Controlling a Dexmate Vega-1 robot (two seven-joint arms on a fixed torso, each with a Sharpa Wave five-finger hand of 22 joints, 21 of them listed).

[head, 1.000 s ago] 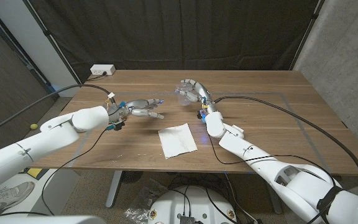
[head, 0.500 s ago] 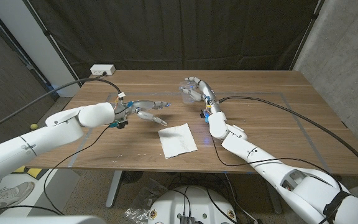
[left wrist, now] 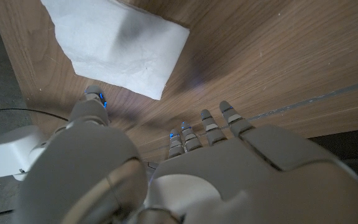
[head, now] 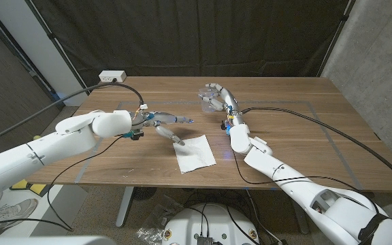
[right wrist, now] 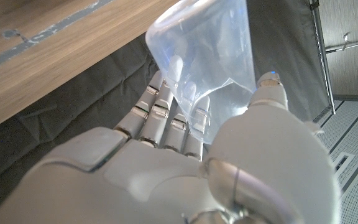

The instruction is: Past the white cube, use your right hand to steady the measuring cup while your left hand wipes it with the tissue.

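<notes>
The head camera is looking down over the wooden table (head: 284, 116) from above. The left wrist camera is hovering close above the tissue (left wrist: 114, 40), which the head view shares (head: 194, 152). The right wrist camera is pressing close against the measuring cup (right wrist: 207, 59).

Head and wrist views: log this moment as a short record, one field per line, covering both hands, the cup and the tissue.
left hand: open, fingers spread, reaching over the table toward the tissue
right hand: grips the measuring cup
measuring cup: clear plastic, lifted off the table in the right hand
tissue: white, unfolded, lying on the table near its front edge, not yet gripped
wiping: not started
</notes>
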